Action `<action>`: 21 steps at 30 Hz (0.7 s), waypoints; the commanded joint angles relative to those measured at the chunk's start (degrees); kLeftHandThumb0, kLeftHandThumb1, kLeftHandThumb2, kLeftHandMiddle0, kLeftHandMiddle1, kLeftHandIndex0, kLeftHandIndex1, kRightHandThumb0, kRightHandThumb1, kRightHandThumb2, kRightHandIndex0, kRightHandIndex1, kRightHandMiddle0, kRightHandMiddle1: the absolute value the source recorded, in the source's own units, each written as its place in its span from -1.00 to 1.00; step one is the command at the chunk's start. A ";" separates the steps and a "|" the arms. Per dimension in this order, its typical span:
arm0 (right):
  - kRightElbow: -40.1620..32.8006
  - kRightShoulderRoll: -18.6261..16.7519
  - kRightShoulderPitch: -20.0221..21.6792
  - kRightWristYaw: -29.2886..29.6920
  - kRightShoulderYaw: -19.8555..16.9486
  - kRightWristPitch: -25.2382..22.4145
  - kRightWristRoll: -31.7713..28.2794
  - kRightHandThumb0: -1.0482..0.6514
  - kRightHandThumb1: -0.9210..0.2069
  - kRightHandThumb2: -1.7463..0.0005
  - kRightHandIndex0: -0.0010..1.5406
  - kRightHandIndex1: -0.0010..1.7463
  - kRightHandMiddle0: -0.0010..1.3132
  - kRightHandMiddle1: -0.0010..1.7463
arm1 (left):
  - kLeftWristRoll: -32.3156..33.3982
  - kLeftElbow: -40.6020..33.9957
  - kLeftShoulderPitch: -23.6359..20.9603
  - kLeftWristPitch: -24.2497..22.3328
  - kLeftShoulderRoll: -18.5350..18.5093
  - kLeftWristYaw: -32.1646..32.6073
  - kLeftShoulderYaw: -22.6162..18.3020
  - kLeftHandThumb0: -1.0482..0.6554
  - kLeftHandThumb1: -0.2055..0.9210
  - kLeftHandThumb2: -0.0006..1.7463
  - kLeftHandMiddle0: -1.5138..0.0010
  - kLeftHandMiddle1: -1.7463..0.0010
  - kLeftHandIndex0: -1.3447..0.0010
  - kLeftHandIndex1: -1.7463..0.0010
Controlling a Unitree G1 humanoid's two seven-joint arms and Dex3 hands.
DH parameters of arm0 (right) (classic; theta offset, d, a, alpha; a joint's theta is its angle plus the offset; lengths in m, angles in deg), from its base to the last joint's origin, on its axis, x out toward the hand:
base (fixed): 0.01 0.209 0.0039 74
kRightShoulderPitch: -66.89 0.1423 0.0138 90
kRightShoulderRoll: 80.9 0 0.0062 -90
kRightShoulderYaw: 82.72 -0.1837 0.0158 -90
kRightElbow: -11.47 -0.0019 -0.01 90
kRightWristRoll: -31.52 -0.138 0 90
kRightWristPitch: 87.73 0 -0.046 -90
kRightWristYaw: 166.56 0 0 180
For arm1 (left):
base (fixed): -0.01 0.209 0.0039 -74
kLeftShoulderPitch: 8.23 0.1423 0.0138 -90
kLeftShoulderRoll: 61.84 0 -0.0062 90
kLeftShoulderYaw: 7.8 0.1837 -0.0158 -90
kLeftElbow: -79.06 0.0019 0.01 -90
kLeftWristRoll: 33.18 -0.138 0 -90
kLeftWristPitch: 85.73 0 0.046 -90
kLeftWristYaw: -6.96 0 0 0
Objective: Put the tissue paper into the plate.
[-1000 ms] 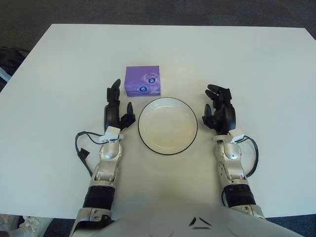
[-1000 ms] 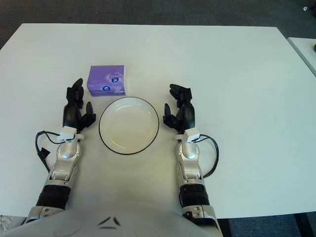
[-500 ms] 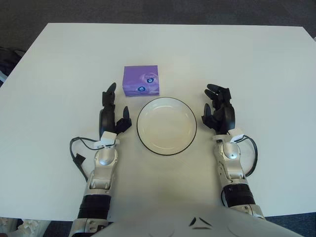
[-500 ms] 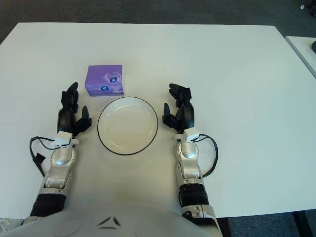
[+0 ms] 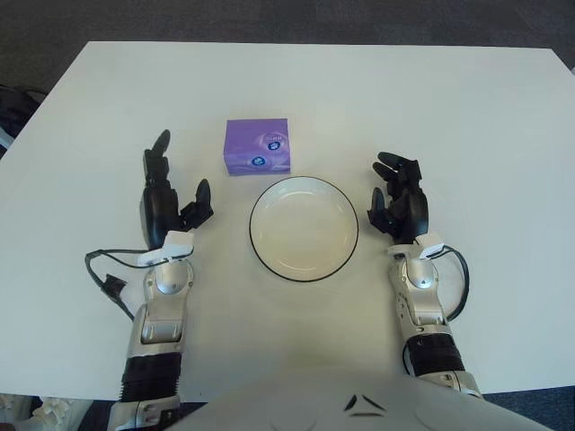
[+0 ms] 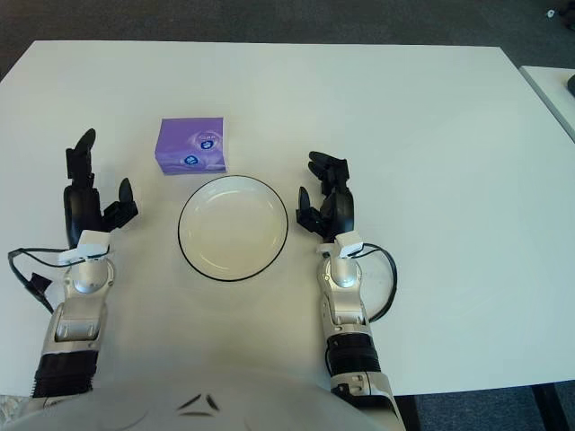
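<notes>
A purple tissue pack [image 5: 258,146] lies on the white table [image 5: 449,108], just behind the left rim of a white plate [image 5: 304,228] with a dark edge. The plate holds nothing. My left hand [image 5: 168,199] is open, fingers spread and pointing up, to the left of the plate and below-left of the tissue pack, apart from both. My right hand [image 5: 398,201] shows just right of the plate with relaxed fingers holding nothing.
A black cable [image 5: 110,280] loops beside my left wrist, and another [image 5: 458,278] beside my right wrist. The table's far edge meets dark floor [image 5: 287,20]. Dark objects [image 5: 16,108] show past the table's left edge.
My left hand has moved leftward, away from the plate and the tissue pack, with its fingers spreading wider. The right hand, plate and tissue pack stayed where they were.
</notes>
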 commanded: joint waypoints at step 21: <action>12.97 -0.08 -5.66 0.75 -0.32 -0.53 0.83 -0.23 -0.68 0.08 -0.52 0.03 -0.97 0.28 | -10.59 7.23 -13.95 -1.81 -9.90 7.09 -1.30 -0.65 1.00 -0.12 0.74 0.99 1.00 0.48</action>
